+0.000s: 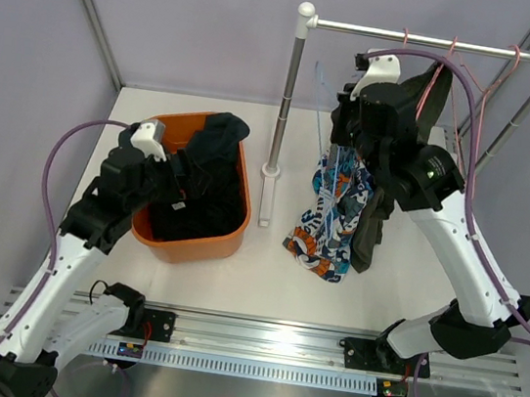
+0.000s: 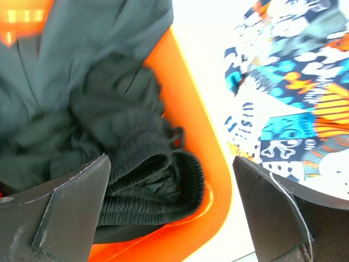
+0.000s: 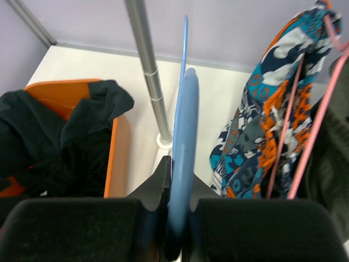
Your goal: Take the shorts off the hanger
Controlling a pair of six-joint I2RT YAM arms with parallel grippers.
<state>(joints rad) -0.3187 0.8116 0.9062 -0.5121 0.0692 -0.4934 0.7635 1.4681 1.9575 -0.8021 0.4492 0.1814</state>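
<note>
My right gripper (image 3: 178, 170) is shut on a bare light-blue hanger (image 3: 183, 103), held up beside the rack pole; it shows in the top view (image 1: 341, 120) too. The blue-white-orange patterned shorts (image 1: 330, 216) hang on a pink hanger (image 3: 305, 147) right of it, with the olive shorts (image 1: 371, 228) behind them. My left gripper (image 2: 170, 161) is open and empty, low over the orange bin (image 1: 194, 245). Two dark shorts (image 2: 136, 164) lie in the bin, one draped over its far rim (image 1: 223, 131).
The garment rack's rail (image 1: 435, 42) runs across the back right, and its upright pole (image 1: 285, 103) stands between the bin and the hanging shorts. Pink hangers (image 1: 480, 76) hang on the rail. Purple cables loop from both arms.
</note>
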